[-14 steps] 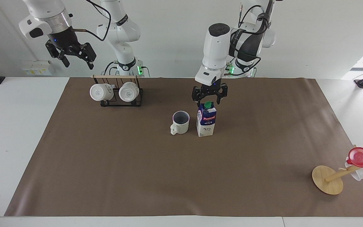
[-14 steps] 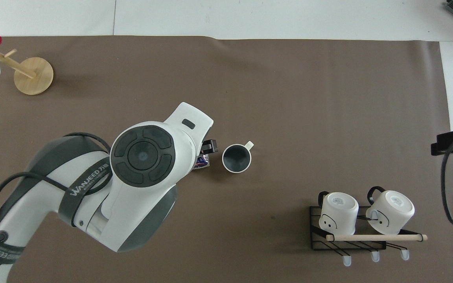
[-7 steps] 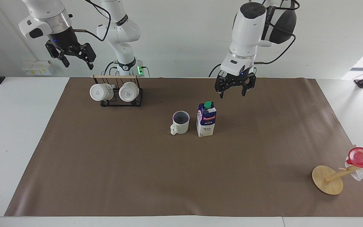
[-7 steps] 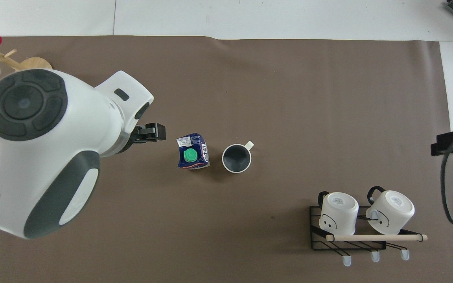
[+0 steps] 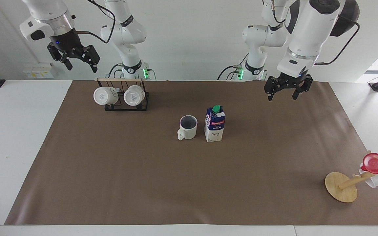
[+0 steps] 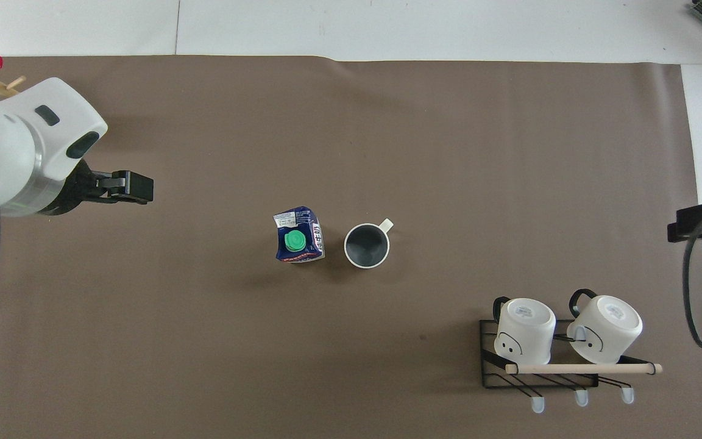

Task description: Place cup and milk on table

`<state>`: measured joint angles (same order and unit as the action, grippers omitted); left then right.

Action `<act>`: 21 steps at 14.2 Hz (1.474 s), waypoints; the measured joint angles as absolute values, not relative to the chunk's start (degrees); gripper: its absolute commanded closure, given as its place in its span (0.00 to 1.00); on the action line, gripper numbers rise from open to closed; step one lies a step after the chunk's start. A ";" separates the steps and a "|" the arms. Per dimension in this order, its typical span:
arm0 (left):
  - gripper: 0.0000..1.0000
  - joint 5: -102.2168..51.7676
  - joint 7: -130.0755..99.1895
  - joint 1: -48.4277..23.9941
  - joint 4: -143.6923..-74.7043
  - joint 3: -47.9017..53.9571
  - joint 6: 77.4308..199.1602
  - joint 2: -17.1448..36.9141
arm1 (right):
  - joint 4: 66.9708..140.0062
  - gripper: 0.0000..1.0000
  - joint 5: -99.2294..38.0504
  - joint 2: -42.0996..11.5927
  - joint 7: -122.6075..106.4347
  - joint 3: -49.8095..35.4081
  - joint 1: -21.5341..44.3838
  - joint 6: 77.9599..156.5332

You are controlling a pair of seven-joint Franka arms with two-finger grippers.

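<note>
Milk stands upright on the table mid-mat, cup upright just beside it toward the right arm's end, not touching. Left gripper hangs open and empty over the mat toward the left arm's end. Right gripper waits open and empty, raised near the mug rack.

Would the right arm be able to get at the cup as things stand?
Probably yes. The right gripper hangs open off to the side of the mug rack, and the cup stands upright on bare mat, with the milk beside it toward the left arm's end.
</note>
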<state>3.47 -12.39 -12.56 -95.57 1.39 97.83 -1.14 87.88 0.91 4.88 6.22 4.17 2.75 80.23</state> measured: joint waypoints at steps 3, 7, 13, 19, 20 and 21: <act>0.00 3.44 -12.16 -11.35 -95.57 1.37 96.69 -1.69 | 87.90 0.00 0.91 4.90 6.22 4.17 2.75 80.23; 0.00 3.32 -10.44 -10.48 -95.56 1.35 94.57 -3.14 | 88.13 0.00 0.91 4.93 6.22 4.21 2.74 80.55; 0.00 1.49 -8.75 -9.82 -95.55 1.41 92.44 -4.76 | 90.24 0.00 0.94 5.95 6.22 4.55 2.46 82.54; 0.00 1.46 -5.06 -8.69 -95.46 1.26 92.10 -5.30 | 90.50 0.00 0.94 6.17 6.22 4.56 2.38 82.57; 0.00 1.45 -5.04 -8.69 -95.39 1.29 92.10 -5.31 | 90.52 0.00 0.94 6.17 6.22 4.56 2.38 82.57; 0.00 1.45 -5.04 -8.69 -95.30 1.33 92.10 -5.31 | 90.53 0.00 0.94 6.18 6.22 4.56 2.38 82.57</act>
<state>1.45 -5.04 -8.69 -95.30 1.33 92.10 -5.31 90.53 0.94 6.18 6.22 4.56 2.38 82.57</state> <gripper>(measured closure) 0.000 0.000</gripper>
